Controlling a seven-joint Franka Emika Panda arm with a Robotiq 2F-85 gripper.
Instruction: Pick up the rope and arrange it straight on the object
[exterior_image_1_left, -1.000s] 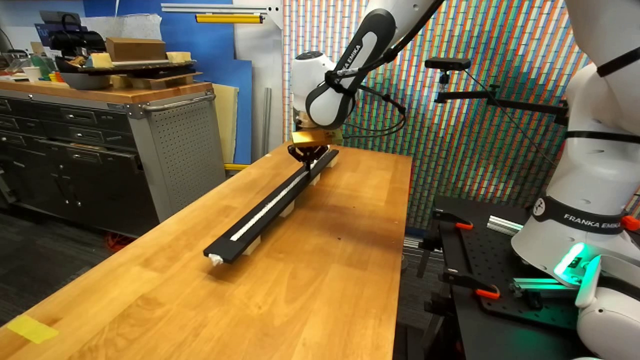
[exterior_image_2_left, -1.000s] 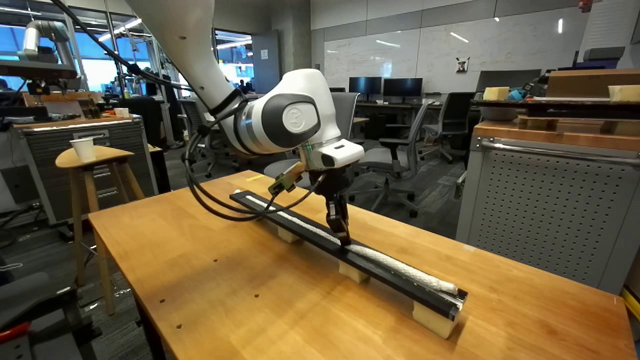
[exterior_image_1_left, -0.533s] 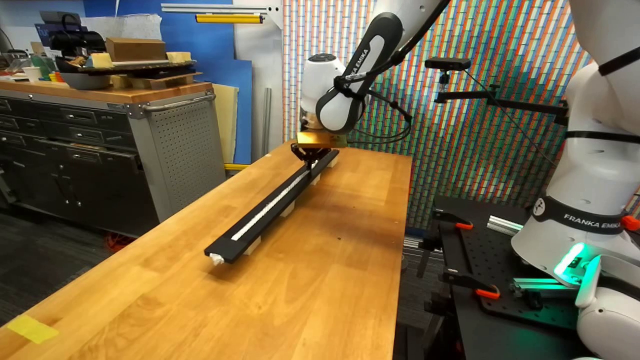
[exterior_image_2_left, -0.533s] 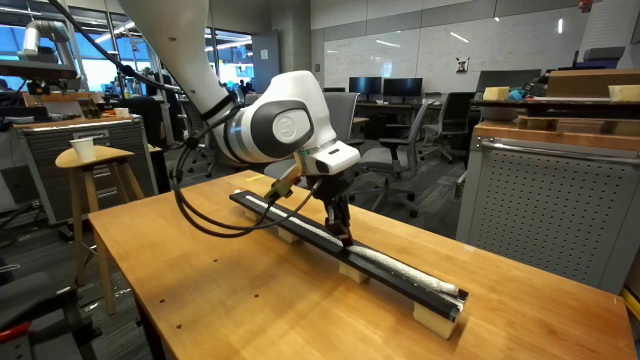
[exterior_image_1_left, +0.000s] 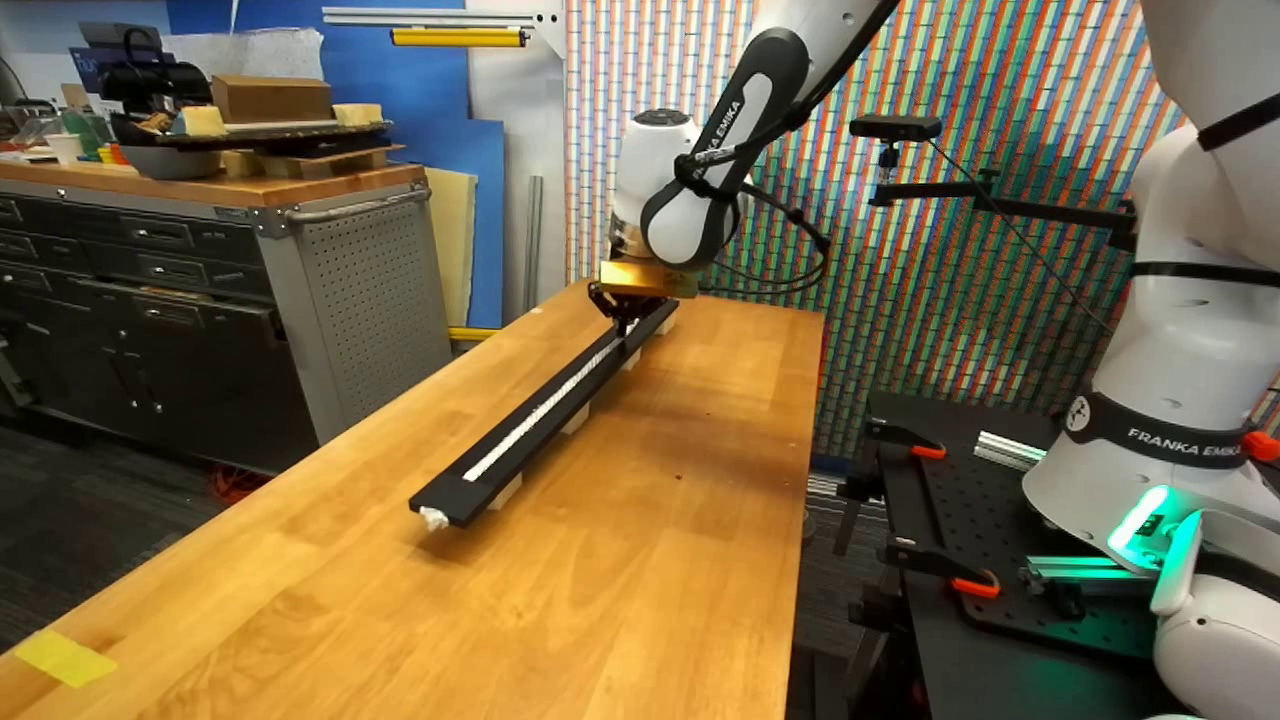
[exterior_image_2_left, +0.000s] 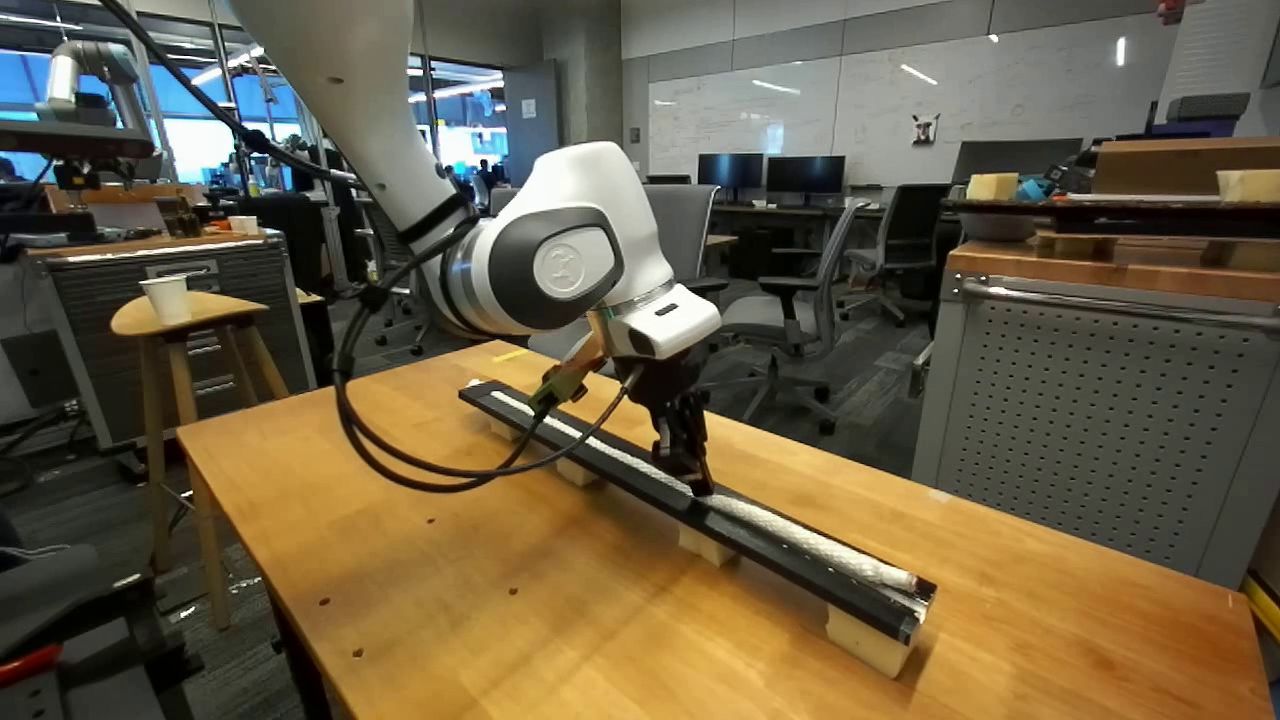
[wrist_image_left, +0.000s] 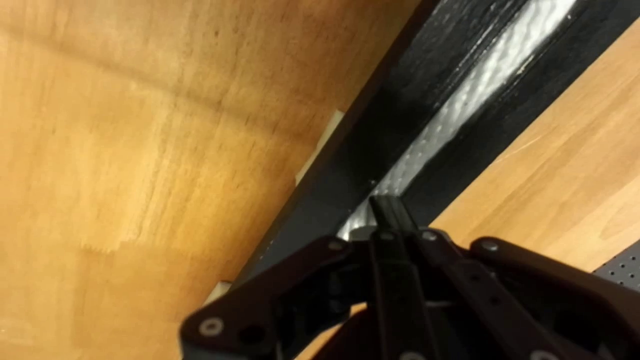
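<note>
The black two-finger gripper (wrist_image_left: 385, 201) has just slid a tiny bit along the long, flat black bar (exterior_image_1_left: 553, 418), away from the corner of the brown wooden worktop (exterior_image_1_left: 660, 560) that has the yellow tape (exterior_image_1_left: 65, 657), its jaws together and seeming to push down on the thin white woven rope (exterior_image_2_left: 765, 521). The rope lies along the bar's top, near a long edge of the worktop, almost straight, so the job looks nearly done. Past the gripper, the rope seems to lean sideways, so it may need more smoothing there.
</note>
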